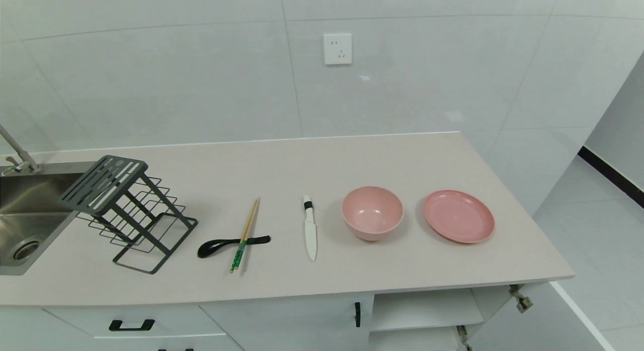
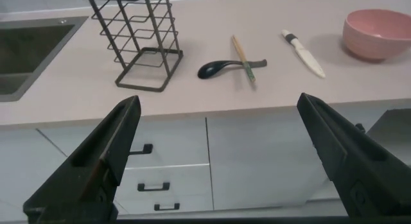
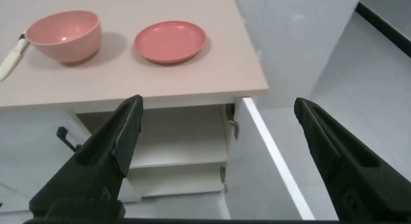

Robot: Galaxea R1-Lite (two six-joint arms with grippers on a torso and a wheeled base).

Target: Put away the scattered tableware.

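1. Both arms hang in front of the cabinets, below the counter (image 1: 302,165) edge. The left gripper (image 2: 218,102) and right gripper (image 3: 218,103) each have their fingers spread wide and hold nothing.
2. Nothing looks put away yet. The chopsticks (image 1: 245,234) lie across the handle of the spoon (image 1: 221,244). At three o'clock of them comes the knife (image 1: 310,230), then the bowl (image 1: 372,212), then the plate (image 1: 458,223).
3. The dish rack (image 1: 132,210) stands at nine o'clock of the spoon, beside the sink (image 1: 25,215).
4. I'd take the chopsticks first, pinching both together mid-length, so the spoon underneath isn't dragged along.
5. For the knife, grip the banded handle at its twelve o'clock end, not the blade.
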